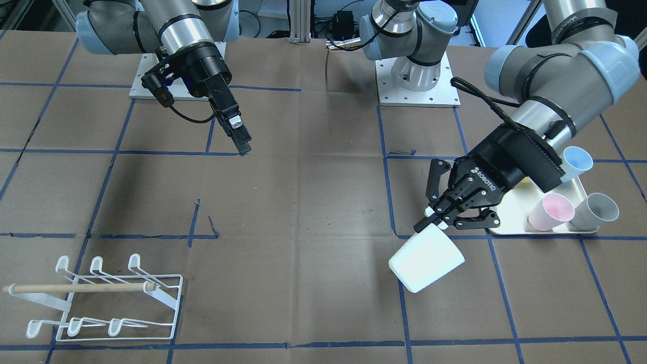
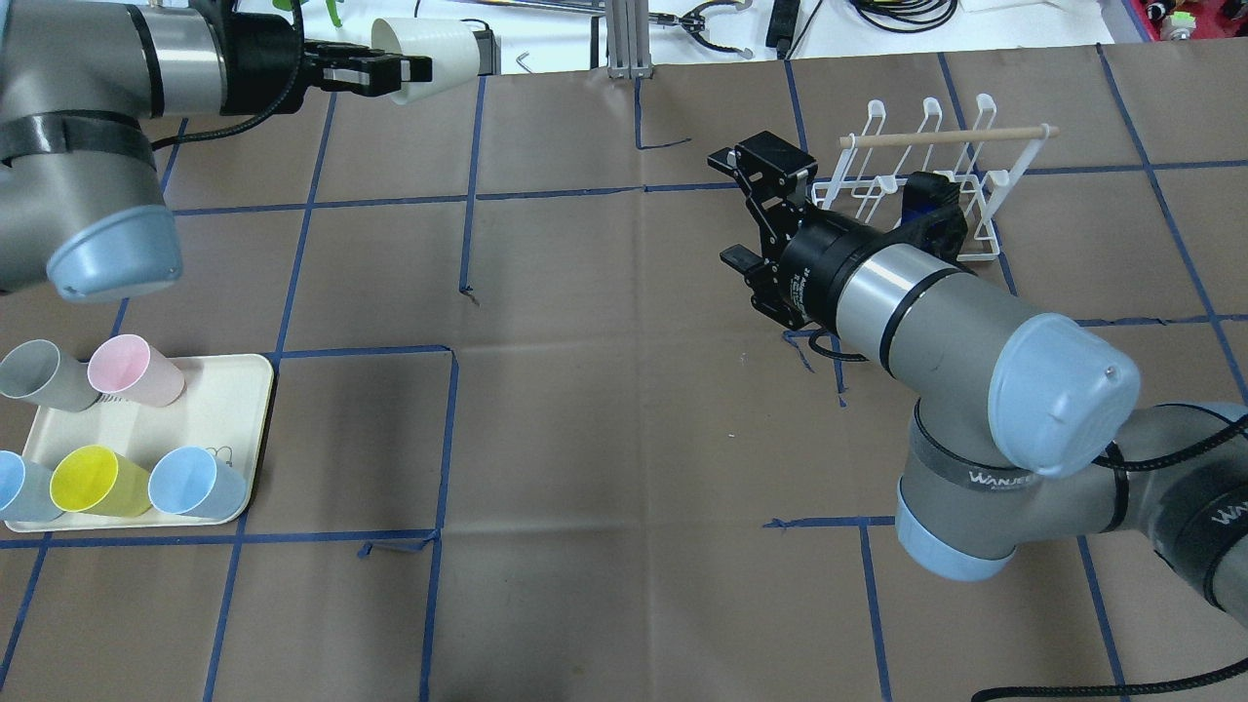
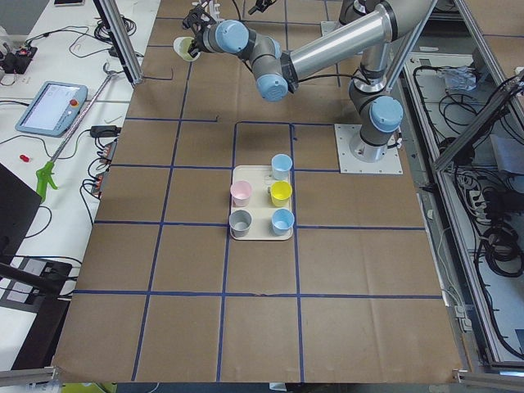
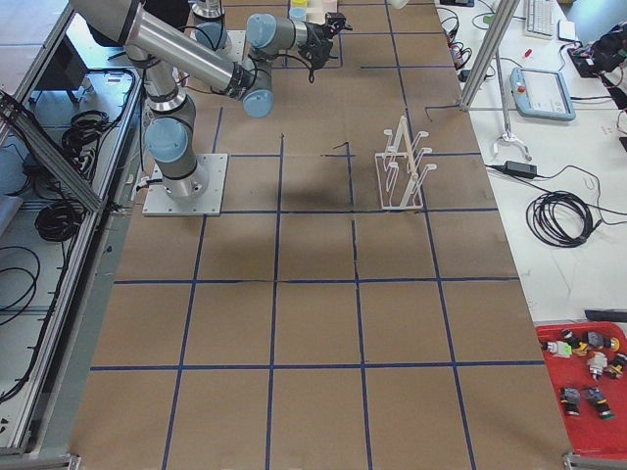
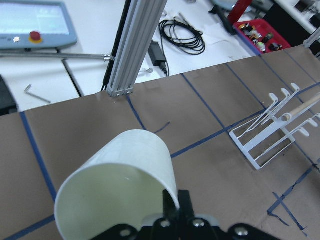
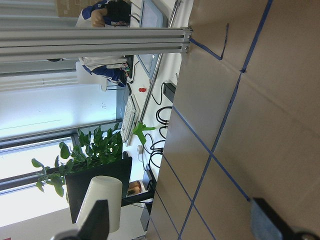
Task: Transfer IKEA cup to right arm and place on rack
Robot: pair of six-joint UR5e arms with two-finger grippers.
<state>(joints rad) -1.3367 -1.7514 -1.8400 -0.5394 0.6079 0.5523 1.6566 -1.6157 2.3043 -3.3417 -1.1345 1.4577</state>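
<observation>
The surface (image 2: 624, 439) is covered in brown paper, marked into squares with blue tape (image 2: 468, 195). Nearest the robot, on its left, a cream tray (image 2: 239, 390) carries a grey cup (image 2: 39, 375), a pink cup (image 2: 132, 370), a yellow cup (image 2: 97, 480) and two blue cups (image 2: 195, 483). One blue cup is cut off by the overhead view's edge, and in the front-facing view the left arm (image 1: 546, 101) hides much of the tray.

Farther out, the right arm (image 2: 936, 312) reaches over the middle, its right end effector (image 2: 746, 210) spread wide with nothing between the fingers. Its wrist covers part of the rack (image 2: 960, 175), which stands on the robot's right.

At the far edge, near an aluminium post (image 2: 624, 39), the left end effector (image 2: 390, 70) pinches the rim of the white cup (image 2: 444, 54). The cup hangs tilted on its side above the paper, well apart from the rack.

Beyond are white benches (image 5: 100, 20) with cables (image 5: 182, 35) and a control pendant (image 5: 35, 22).

"ROBOTIQ" reads on the left end effector. A band on the right arm begins "WAN"; the rest is illegible.
</observation>
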